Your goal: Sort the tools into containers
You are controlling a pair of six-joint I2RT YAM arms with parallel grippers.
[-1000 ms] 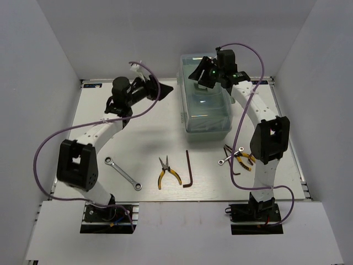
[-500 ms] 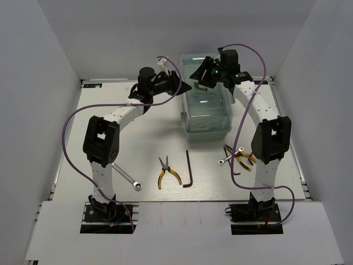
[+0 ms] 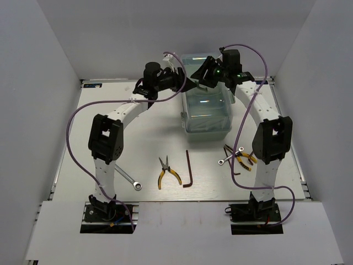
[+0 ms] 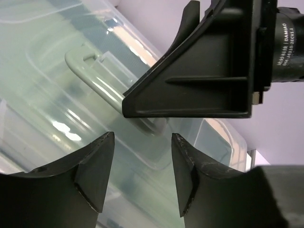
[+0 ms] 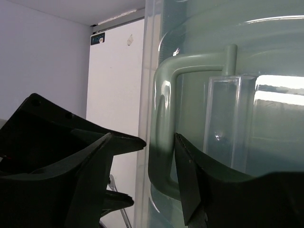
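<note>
Your white table sits inside plain pale walls. The mint toolbox stands at the rear, lid closed. Your left claw is spread and empty, just off the lid. Your right claw is spread, and the green handle shows between its fingers; contact is unclear. A wrench, pliers, a hex key and a clustered trio lie on the near half of the table, well apart from both claws.
</note>
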